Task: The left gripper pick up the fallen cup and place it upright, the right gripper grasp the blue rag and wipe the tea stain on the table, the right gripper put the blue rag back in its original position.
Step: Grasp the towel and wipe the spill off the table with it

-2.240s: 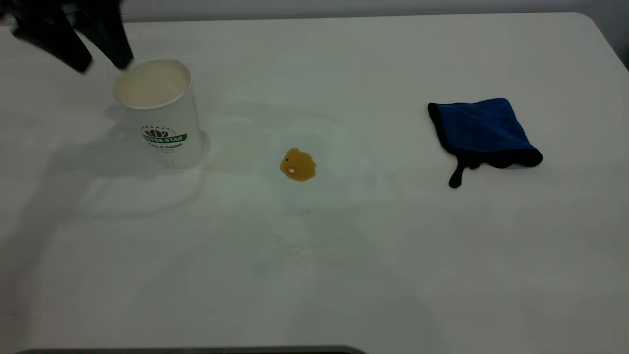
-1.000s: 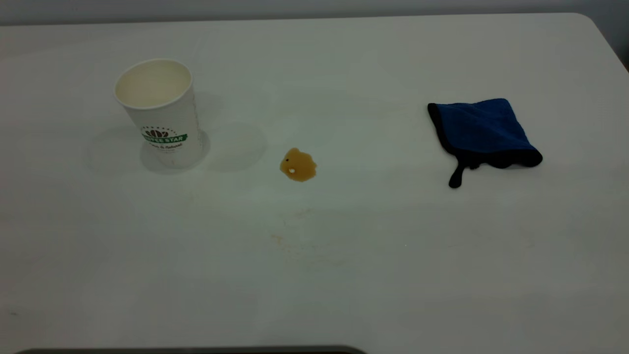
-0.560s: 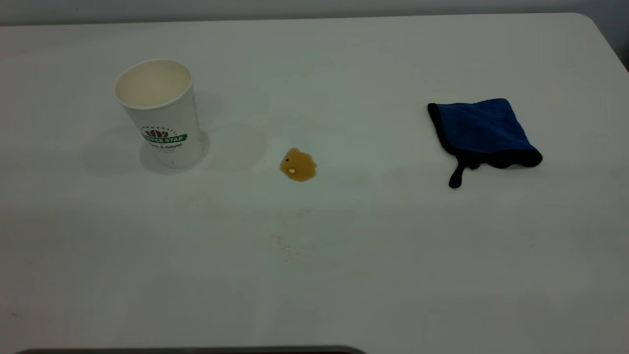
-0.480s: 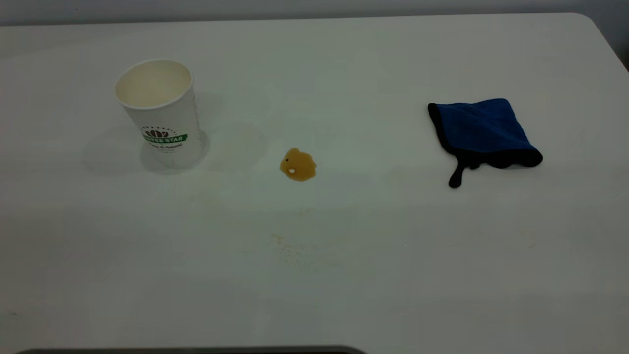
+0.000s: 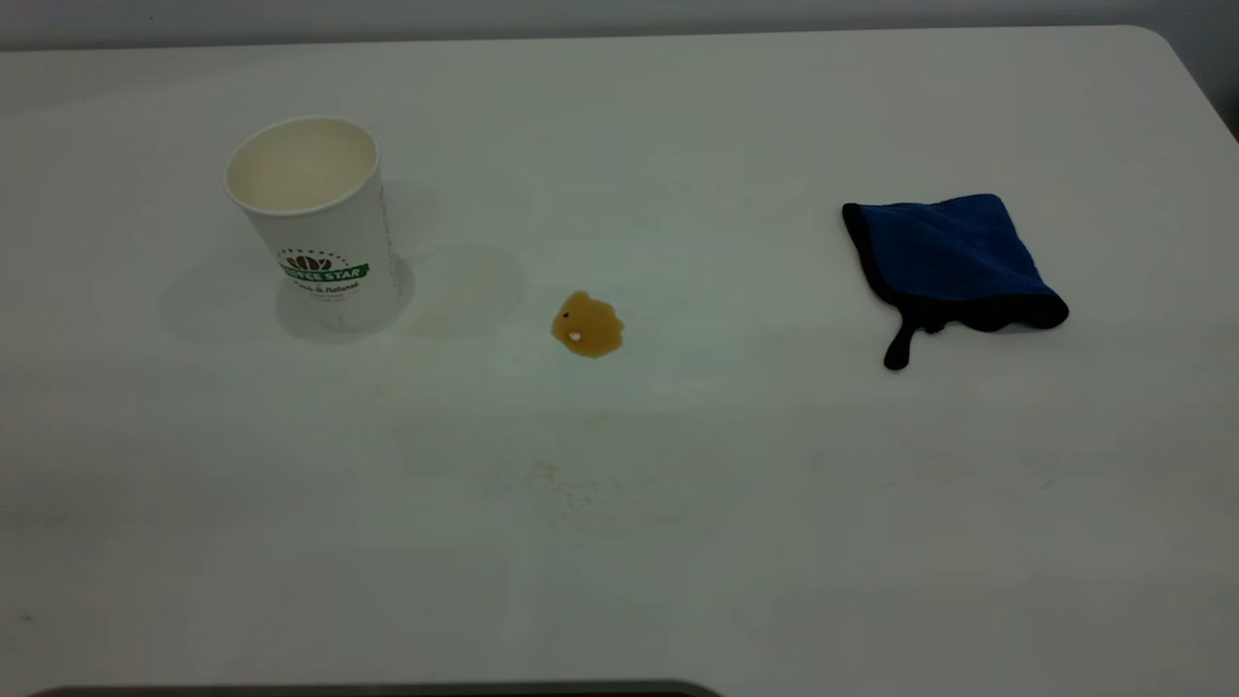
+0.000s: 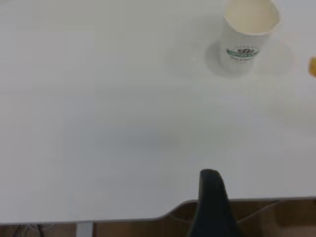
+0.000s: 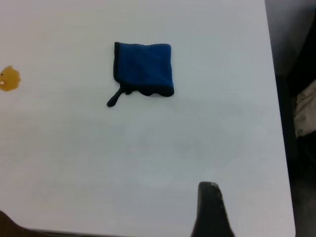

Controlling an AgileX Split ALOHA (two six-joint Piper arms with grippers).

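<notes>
The white paper cup [image 5: 310, 223] with the green logo band stands upright at the table's left; it also shows in the left wrist view [image 6: 249, 37]. The amber tea stain [image 5: 588, 324] lies near the middle, to the right of the cup, and shows in the right wrist view [image 7: 9, 79]. The blue rag [image 5: 953, 257] lies flat at the right, with its black loop tail towards the front, also in the right wrist view [image 7: 144, 69]. My left gripper [image 6: 212, 205] is pulled back over the table edge, far from the cup. My right gripper [image 7: 211, 210] hangs back from the rag. Neither shows in the exterior view.
The white table [image 5: 678, 532] has faint yellowish smears in front of the stain and a faint ring beside the cup. Its rounded corner is at the back right. The table's right edge [image 7: 276, 123] drops to a dark floor.
The left gripper, which was at the cup's rim at the upper left, has withdrawn out of the exterior view. The cup, stain and rag have not moved.
</notes>
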